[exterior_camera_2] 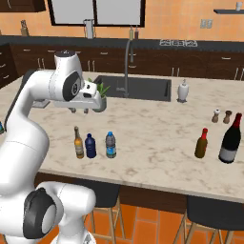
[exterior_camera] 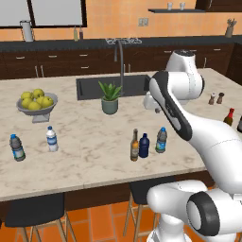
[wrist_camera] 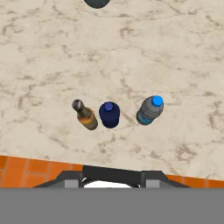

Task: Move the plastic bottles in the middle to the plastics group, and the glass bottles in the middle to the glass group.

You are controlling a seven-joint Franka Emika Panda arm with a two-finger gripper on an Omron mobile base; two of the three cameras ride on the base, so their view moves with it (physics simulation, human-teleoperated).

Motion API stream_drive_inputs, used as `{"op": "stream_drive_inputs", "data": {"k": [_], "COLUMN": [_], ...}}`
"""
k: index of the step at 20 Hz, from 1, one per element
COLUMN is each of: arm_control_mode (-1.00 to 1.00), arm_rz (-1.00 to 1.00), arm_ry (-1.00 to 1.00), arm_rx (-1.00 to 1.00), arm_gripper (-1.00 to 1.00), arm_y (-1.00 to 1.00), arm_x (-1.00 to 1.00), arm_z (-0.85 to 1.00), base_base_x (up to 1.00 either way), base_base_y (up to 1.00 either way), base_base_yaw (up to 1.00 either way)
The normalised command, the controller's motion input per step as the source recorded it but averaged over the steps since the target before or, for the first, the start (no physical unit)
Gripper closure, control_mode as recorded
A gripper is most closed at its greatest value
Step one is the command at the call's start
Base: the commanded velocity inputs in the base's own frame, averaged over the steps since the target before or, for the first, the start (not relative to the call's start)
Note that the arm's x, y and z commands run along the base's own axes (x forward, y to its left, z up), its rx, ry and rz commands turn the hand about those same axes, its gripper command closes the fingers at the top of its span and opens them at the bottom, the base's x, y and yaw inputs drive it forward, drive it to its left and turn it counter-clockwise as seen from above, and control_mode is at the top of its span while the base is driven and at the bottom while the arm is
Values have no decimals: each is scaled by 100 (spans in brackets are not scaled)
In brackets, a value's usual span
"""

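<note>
Three bottles stand in a row near the counter's front edge: an amber glass bottle (exterior_camera: pixel 134 145) (exterior_camera_2: pixel 78 143) (wrist_camera: pixel 85 116), a dark navy plastic bottle (exterior_camera: pixel 144 145) (exterior_camera_2: pixel 90 146) (wrist_camera: pixel 109 114) and a clear blue-capped plastic bottle (exterior_camera: pixel 161 140) (exterior_camera_2: pixel 110 145) (wrist_camera: pixel 150 110). The plastics group (exterior_camera: pixel 17 148), two small water bottles, is at the far left. The glass group (exterior_camera_2: pixel 231 139), with a red-necked bottle (exterior_camera_2: pixel 201 143), is at the right. My gripper (exterior_camera_2: pixel 79 110) (exterior_camera: pixel 155 109) hangs open and empty, well above the counter, in front of the three bottles.
A bowl of yellow fruit (exterior_camera: pixel 37 101) stands at the back left. A potted plant (exterior_camera: pixel 110 99) sits in front of the sink (exterior_camera: pixel 113 85) and its tall faucet (exterior_camera_2: pixel 127 66). Salt and pepper shakers (exterior_camera_2: pixel 221 116) stand behind the glass group. Stools stand below the front edge.
</note>
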Motion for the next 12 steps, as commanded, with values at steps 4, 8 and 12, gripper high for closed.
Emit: {"op": "stream_drive_inputs", "data": {"k": [4, 8, 12], "arm_control_mode": [-100, -100, -100], "arm_rz": [0, 0, 0], "arm_ry": [0, 0, -5], "arm_rx": [0, -5, 0], "arm_gripper": [-100, -100, -100], "arm_y": [-3, -2, 0], "arm_x": [-1, 0, 25], "arm_z": [-5, -44, -35], "base_base_x": [0, 0, 0], "base_base_y": [0, 0, 0], "base_base_yaw": [0, 0, 0]}}
